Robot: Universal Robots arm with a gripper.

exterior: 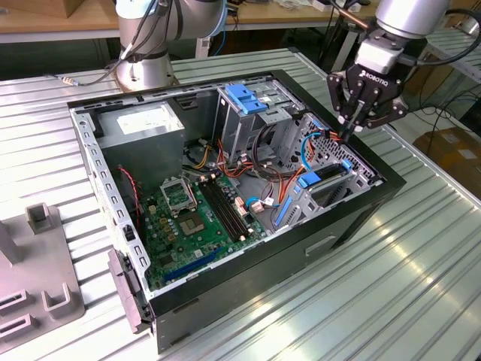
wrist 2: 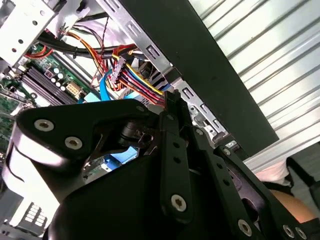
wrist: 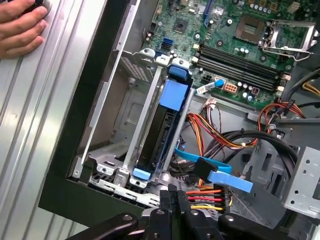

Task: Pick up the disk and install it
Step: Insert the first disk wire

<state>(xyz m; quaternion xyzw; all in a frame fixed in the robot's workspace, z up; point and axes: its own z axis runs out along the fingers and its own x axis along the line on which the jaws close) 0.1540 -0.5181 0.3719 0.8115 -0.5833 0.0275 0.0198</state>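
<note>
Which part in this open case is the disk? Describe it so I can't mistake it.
Find the open computer case, then its low metal bay by the wall on the exterior view's right. The disk stands on edge there, dark-sided with bright blue carrier ends, unlike the blue latch atop the tall cage.

We see a ribbed metal table (exterior: 421, 286) with a bright, reflective sheen, and on it a computer case (exterior: 353, 218) of matt black outer panels and bare grey sheet-metal framing. The disk (wrist: 165, 130) sits in glossy blue plastic (its carrier), and the gripper (exterior: 352, 128) looks matt black.
</note>
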